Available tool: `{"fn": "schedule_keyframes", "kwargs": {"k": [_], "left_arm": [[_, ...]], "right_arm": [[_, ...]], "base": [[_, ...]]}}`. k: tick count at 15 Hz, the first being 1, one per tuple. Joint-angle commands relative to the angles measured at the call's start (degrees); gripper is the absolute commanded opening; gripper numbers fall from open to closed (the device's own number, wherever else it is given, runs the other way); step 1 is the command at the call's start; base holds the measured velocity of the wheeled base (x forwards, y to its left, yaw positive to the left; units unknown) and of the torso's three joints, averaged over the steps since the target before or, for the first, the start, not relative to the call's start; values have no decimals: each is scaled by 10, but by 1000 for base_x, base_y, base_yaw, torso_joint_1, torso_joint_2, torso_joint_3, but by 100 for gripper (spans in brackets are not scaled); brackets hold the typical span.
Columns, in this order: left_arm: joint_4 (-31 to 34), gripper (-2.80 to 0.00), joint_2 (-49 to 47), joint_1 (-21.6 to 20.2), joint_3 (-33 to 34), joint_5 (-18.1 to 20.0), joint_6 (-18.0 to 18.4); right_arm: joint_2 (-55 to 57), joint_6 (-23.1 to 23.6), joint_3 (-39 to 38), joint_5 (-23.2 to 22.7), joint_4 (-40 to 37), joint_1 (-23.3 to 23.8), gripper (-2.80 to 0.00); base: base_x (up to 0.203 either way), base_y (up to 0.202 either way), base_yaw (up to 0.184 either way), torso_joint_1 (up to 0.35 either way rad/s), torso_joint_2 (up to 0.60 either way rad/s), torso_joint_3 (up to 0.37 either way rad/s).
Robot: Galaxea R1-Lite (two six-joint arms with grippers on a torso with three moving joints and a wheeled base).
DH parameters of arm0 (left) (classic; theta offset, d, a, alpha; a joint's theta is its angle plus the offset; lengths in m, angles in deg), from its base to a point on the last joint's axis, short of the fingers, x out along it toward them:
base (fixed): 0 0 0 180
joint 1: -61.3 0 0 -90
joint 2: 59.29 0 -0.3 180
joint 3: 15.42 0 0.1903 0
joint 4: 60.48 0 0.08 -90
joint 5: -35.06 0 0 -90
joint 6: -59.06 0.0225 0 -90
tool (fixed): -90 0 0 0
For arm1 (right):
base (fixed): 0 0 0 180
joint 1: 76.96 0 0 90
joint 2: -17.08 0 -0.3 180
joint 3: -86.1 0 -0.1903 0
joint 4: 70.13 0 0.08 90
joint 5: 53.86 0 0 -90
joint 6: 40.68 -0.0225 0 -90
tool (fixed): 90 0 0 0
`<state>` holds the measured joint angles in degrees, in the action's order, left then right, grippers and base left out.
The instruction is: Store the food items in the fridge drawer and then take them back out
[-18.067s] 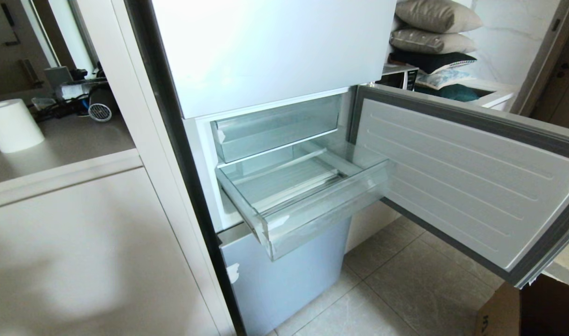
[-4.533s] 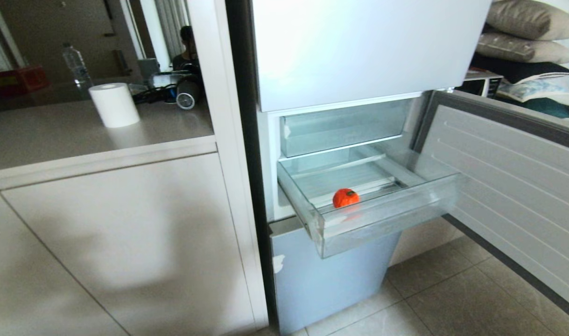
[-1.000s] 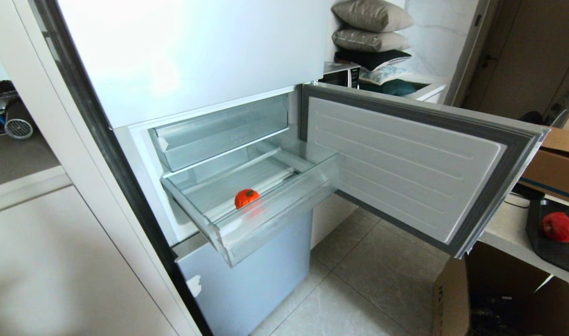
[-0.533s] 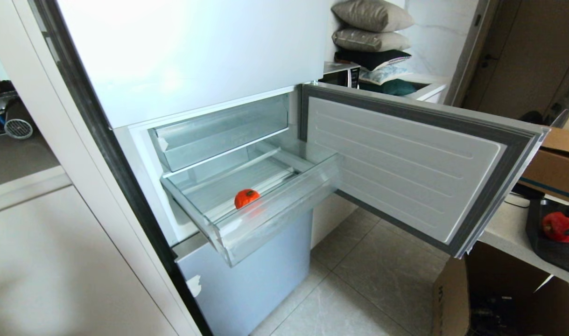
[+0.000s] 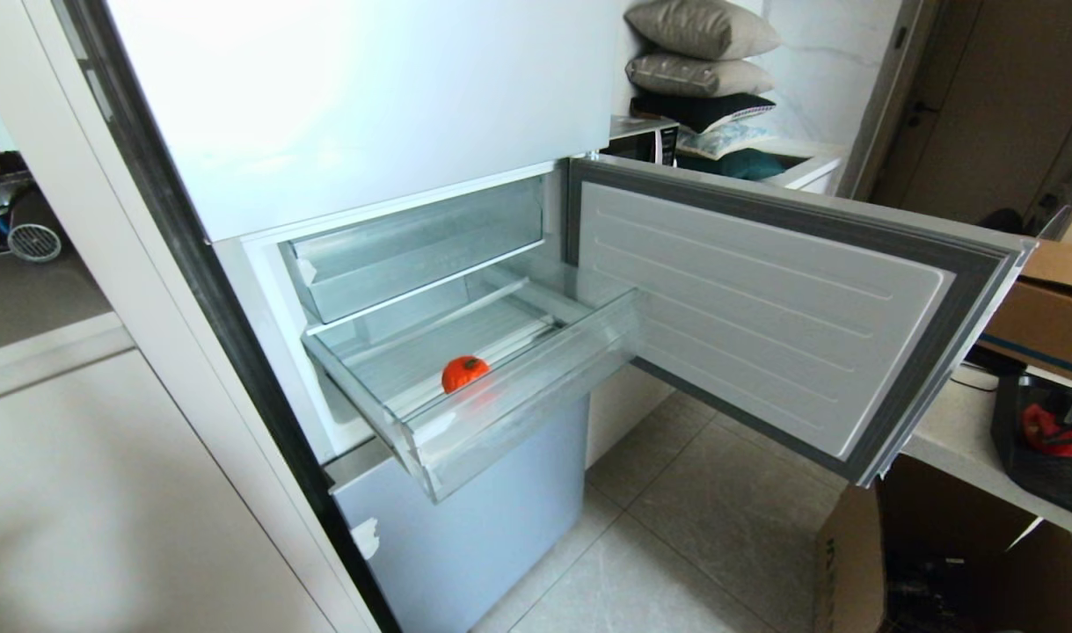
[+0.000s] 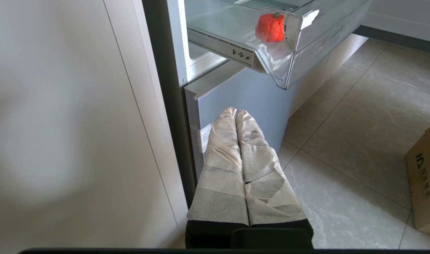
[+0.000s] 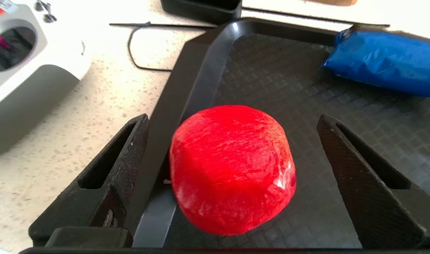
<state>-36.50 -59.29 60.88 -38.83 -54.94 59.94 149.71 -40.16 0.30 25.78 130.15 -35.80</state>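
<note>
At the lower centre of the left wrist view, the left gripper [image 6: 236, 114] hangs parked by the fridge's base, its two wrapped fingers pressed together. In the right wrist view the right gripper [image 7: 232, 120] has two black fingers spread wide to either side of one deep red fruit [image 7: 232, 169], gaps showing on both sides; the fruit sits in one black tray [image 7: 271, 77] with one blue packet [image 7: 384, 70]. Farther off, mid-frame in the head view, one orange-red fruit [image 5: 463, 373] lies in the pulled-out fridge drawer [image 5: 518, 413]. Upper right, four cushions [image 5: 698, 53] are stacked.
</note>
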Motion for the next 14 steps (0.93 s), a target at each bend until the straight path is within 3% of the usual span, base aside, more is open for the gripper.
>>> {"fn": "schedule_keyframes", "kwargs": {"k": [1, 14], "left_arm": [[0, -280, -1, 0, 0, 0, 0], [0, -280, -1, 0, 0, 0, 0]], "right_arm": [[14, 1, 8, -1, 3, -1, 0], [41, 0, 12, -4, 5, -9, 0]], "base": [[0, 0, 0, 0, 0, 0], [0, 0, 0, 0, 0, 0]]}}
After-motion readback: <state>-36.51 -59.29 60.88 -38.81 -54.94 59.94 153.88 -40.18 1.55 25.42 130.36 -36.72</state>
